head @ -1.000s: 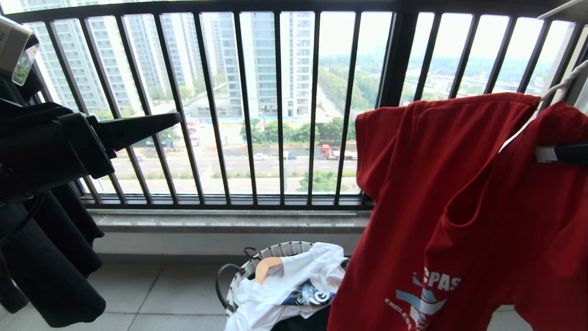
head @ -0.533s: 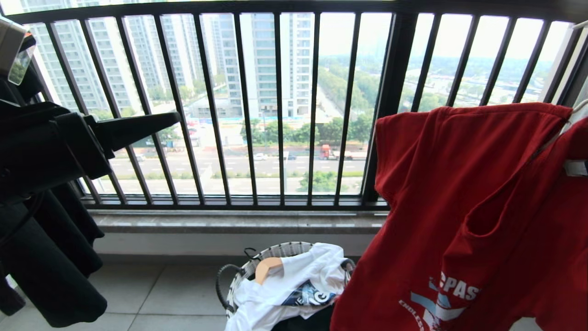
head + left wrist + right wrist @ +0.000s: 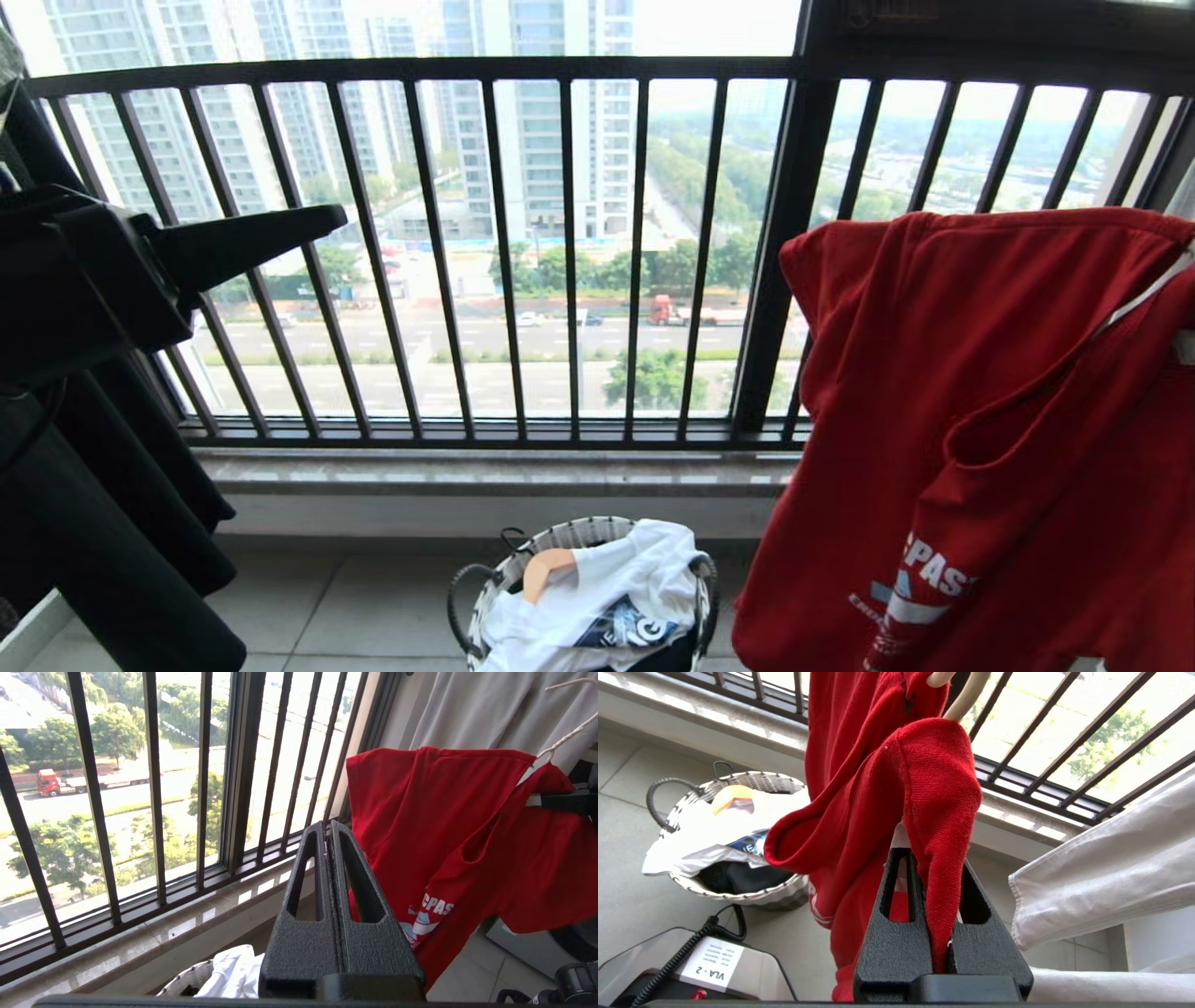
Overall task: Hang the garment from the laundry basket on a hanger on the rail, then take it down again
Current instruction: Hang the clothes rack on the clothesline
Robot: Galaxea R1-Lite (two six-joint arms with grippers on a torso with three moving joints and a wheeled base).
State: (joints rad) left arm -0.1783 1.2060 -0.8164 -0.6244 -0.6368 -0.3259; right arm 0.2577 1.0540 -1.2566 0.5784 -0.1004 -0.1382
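The red T-shirt (image 3: 990,420) hangs slightly farther right in the head view than a second ago, but the railing and basket sit lower, so the camera moved. One red shirt, on one white wire hanger (image 3: 563,739), its length running straight down, collar uppermost. The right gripper (image 3: 927,858) is clamped on its fabric. The left gripper (image 3: 328,833), pressed shut and empty, points at the window railing (image 3: 569,252). One basket (image 3: 579,537) sits below on the floor.
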